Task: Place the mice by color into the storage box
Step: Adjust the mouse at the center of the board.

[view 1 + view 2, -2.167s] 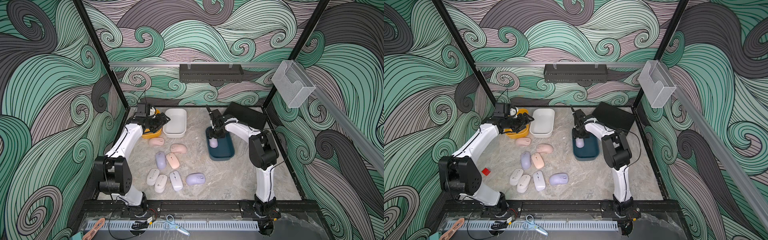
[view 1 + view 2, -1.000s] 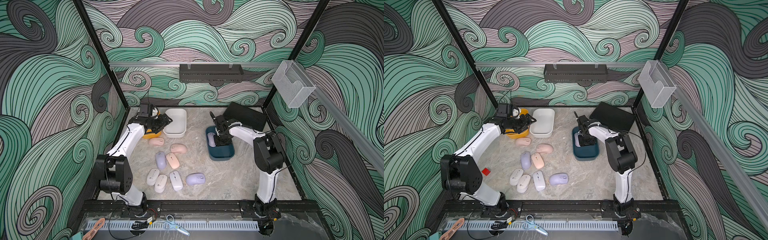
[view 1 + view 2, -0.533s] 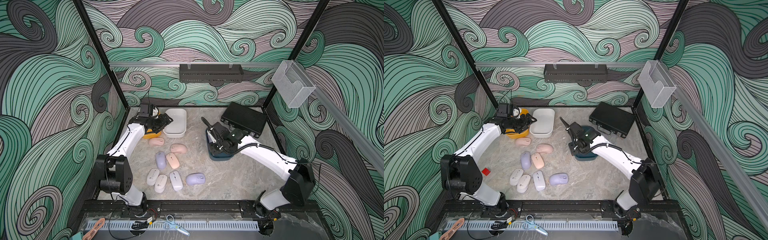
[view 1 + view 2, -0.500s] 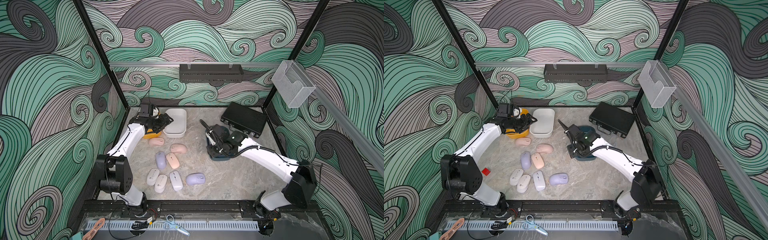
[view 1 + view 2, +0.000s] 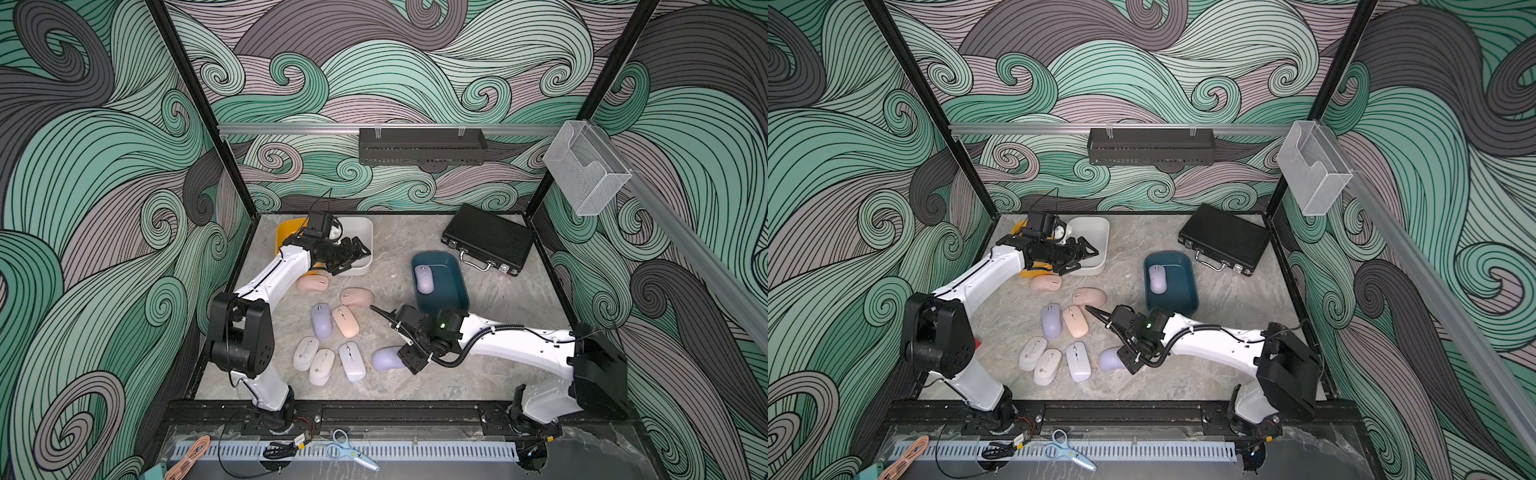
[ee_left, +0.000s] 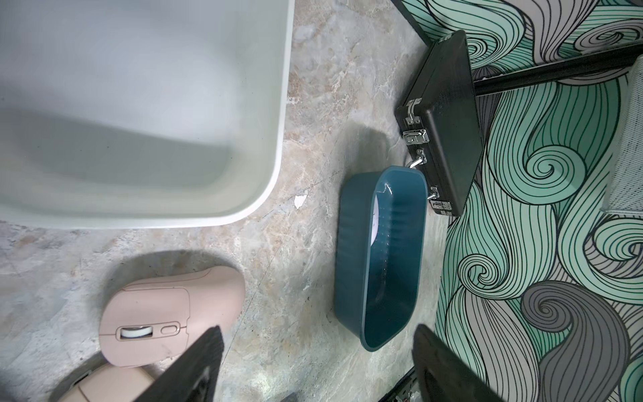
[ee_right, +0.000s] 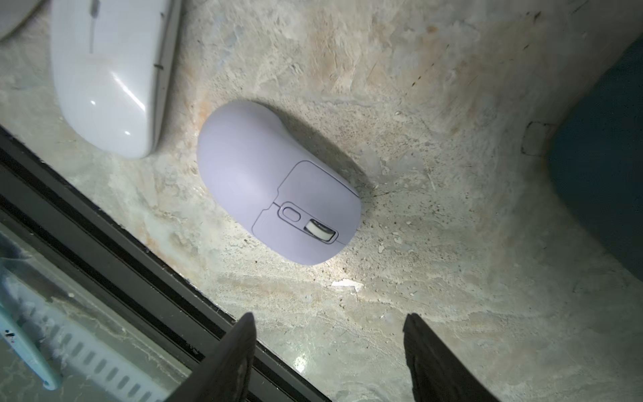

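Lying in the teal bin (image 5: 451, 284) at two o'clock — one lavender mouse (image 5: 424, 279). Both left fingers (image 6: 195, 365), by the white bin (image 5: 363, 237), and right fingers (image 7: 236, 355) gape, empty.

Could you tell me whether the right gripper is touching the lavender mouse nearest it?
Apart: right wrist view shows bare table between the right gripper and the lavender mouse.

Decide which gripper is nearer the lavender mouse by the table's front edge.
Right. The right gripper hovers close beside that lavender mouse, jaws open; the left gripper is far off at the back, over the white bin's edge.
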Controlling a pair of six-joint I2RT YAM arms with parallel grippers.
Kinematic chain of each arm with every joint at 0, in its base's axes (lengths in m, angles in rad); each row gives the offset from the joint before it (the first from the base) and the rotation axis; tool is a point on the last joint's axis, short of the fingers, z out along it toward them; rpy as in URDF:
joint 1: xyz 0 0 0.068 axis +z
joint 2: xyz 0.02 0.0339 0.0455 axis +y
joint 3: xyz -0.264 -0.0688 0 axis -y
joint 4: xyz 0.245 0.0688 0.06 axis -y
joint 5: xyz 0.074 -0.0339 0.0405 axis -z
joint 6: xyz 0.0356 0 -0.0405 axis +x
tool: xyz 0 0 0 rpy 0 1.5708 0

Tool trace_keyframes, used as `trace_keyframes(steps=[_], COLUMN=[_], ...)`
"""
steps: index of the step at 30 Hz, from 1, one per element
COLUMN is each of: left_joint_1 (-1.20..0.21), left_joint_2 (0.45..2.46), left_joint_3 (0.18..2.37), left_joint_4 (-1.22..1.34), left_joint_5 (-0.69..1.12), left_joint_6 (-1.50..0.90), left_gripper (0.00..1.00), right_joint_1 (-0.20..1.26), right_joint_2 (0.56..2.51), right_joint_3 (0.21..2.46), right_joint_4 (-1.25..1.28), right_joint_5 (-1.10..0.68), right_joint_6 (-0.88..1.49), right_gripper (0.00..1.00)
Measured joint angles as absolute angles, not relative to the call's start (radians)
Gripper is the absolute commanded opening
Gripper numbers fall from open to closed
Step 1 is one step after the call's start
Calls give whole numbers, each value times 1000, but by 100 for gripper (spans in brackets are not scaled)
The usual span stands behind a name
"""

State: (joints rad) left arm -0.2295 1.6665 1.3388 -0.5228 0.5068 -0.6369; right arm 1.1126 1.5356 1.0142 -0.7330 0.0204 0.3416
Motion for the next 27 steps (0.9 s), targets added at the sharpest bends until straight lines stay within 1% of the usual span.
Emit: trace_keyframes(steps=[5, 11, 16, 21, 27], left_joint_1=[-205, -181, -177, -177, -177], left_joint_2=[1666, 1666, 1666, 1666, 1664], left_joint_3=[1342, 1342, 1342, 1342, 1342], left_joint_4=[-524, -523, -523, -524, -524], left_joint_5=[506, 506, 506, 506, 499], left_joint_6=[-637, -637, -637, -637, -635], left_gripper=[84, 84, 83, 83, 82], right_joint_1=[1127, 1143, 1130, 1082, 1043], right_joint_2=[1624, 1671, 1731, 1778, 1876], right_joint_3=[999, 993, 1007, 1076, 1220], right_joint_4=[-687, -664, -675, -685, -703], right_joint_5=[16, 21, 59, 121, 179], right_joint_6=[347, 352, 364, 371, 371], right_gripper=[72, 76, 75, 75, 74])
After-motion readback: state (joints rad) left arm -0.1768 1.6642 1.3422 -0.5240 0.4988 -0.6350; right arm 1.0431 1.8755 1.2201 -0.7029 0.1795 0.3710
